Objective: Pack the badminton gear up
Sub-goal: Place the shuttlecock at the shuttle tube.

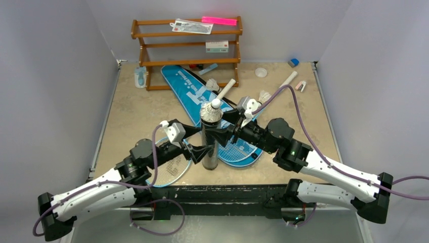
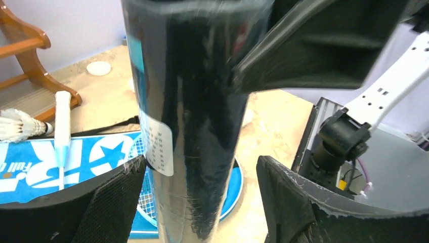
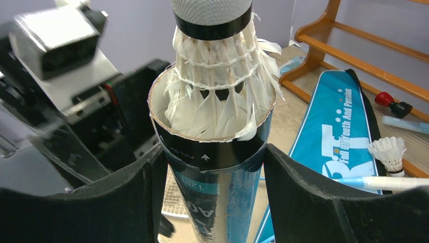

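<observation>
The tube (image 1: 209, 147) stands on the table between the racket (image 1: 240, 150) heads, shuttlecock (image 1: 213, 110) in its mouth, bag (image 1: 184, 83) behind.

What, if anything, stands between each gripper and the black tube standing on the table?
Nothing visible does. The right gripper clamps the black tube on both sides just below its mouth, where a shuttlecock sticks out. The left gripper straddles it lower down, touching on one side, with a gap on the other.

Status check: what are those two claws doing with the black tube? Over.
Left gripper open, straddling black tube low. Right gripper shut on it near the top. Shuttlecock poking out. Nothing in the way.
</observation>
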Robot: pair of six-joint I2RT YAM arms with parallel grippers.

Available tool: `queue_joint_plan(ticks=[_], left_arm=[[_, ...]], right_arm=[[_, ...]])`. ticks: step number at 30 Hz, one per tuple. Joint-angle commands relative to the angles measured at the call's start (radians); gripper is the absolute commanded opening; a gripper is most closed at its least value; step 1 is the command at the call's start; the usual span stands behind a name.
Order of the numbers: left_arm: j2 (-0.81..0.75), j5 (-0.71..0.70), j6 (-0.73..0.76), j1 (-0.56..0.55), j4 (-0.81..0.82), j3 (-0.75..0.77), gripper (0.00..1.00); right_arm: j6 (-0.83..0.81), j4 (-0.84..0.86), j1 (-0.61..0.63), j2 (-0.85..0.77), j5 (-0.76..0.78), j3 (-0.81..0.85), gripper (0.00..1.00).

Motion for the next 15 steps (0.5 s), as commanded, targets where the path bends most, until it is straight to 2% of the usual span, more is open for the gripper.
queue_joint_plan(ticks=[1,4,5,9,15], left_arm=[[-0.079,0.072,-0.004,-0.004,-0.239,0.145,0.80],[-0.101,-0.083,-0.105,-0.003,-0.373,0.241,0.81],[-0.101,-0.090,-0.108,-0.003,-0.412,0.279,0.80],[-0.127,-0.035,-0.108,-0.003,-0.472,0.366,0.81],[-0.150,0.003,-0.115,-0.003,-0.496,0.409,0.91]], right_arm=[[-0.032,-0.004,0.001,-0.007,0.001,-0.012,0.55],[-0.039,-0.005,0.000,-0.013,0.001,-0.018,0.55],[-0.042,-0.008,-0.001,-0.017,0.001,-0.022,0.55],[-0.054,-0.023,0.000,-0.032,-0.048,-0.030,0.56],[-0.098,-0.031,0.000,-0.046,-0.129,-0.034,0.56]])
